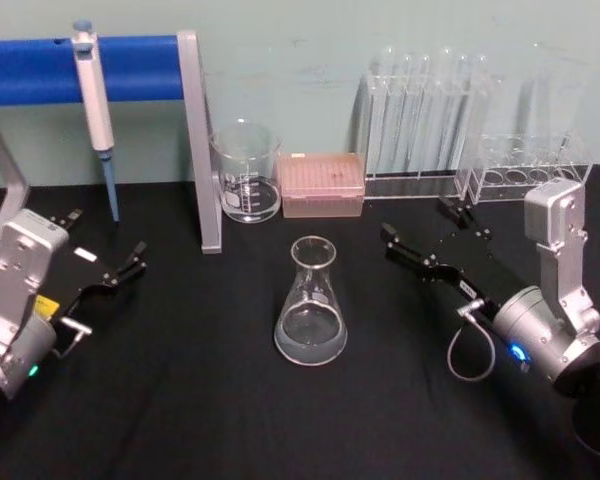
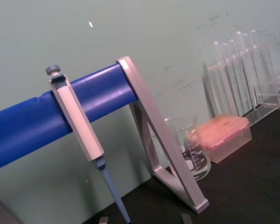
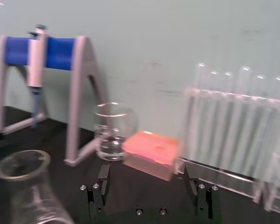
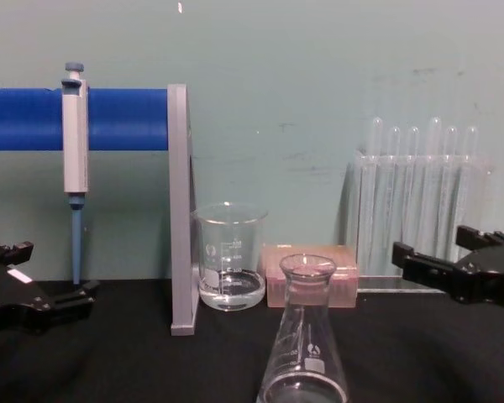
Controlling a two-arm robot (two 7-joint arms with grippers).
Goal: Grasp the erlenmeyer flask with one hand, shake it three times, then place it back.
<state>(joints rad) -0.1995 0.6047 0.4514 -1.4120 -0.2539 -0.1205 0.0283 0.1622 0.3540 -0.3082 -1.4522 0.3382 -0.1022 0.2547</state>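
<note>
Head view: erlenmeyer flask (image 1: 311,305) stands upright mid-surface (image 1: 180,400), untouched. Right claw (image 1: 428,243) spread, near its right; left claw (image 1: 108,270) spread, well apart. Glass judged rigid, slippery, breakable; grip the narrow neck below the rim.

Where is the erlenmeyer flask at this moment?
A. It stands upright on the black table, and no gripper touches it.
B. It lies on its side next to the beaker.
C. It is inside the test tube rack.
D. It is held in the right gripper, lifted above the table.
A: the erlenmeyer flask stands upright on the black table, with the open right gripper and the open left gripper both apart from it.
</note>
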